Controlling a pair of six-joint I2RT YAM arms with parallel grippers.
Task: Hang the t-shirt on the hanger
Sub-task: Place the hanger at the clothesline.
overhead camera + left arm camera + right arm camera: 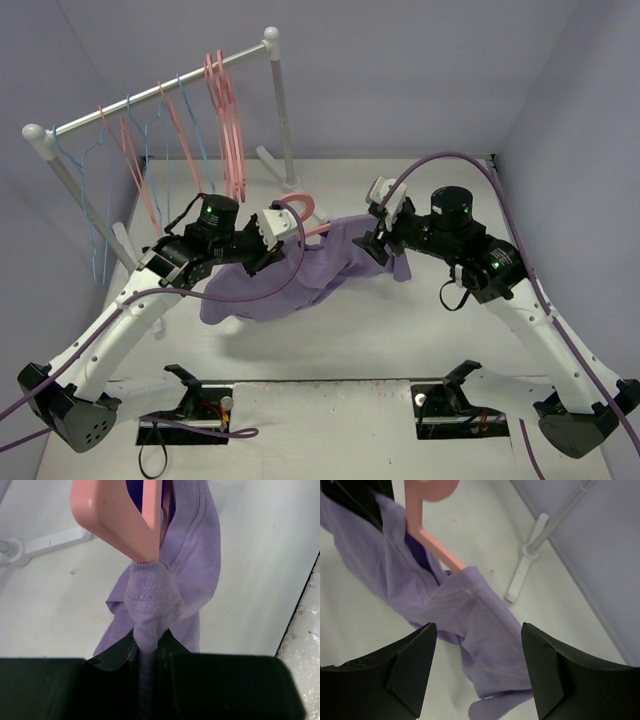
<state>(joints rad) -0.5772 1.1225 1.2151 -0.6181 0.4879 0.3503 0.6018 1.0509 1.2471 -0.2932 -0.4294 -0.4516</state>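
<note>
Purple knit t-shirt (300,270) hangs bunched between my two arms over the middle of the white table (400,330). The curled hook of the thick salmon-pink plastic hanger (300,207) pokes out just behind it. On the left wrist camera my left gripper (148,650) has its jaws pinched tight on a fold of the ribbed collar, right below the hanger's rounded shoulder. The right gripper (479,630) is spread wide with nothing in it, hovering above the sleeve end of the shirt. From that view one pink arm of the hanger runs down into the fabric and vanishes at a seam, so I judge that side to be threaded. I cannot tell whether the other arm is inside yet, because the cloth hides it. By my reading the job is roughly halfway. The collar has yet to be worked over the second shoulder, the body pulled straight, and the pinch let go. Other hangers (228,110) sit on the white rail (160,85) at the back left, some bunched close together.
</note>
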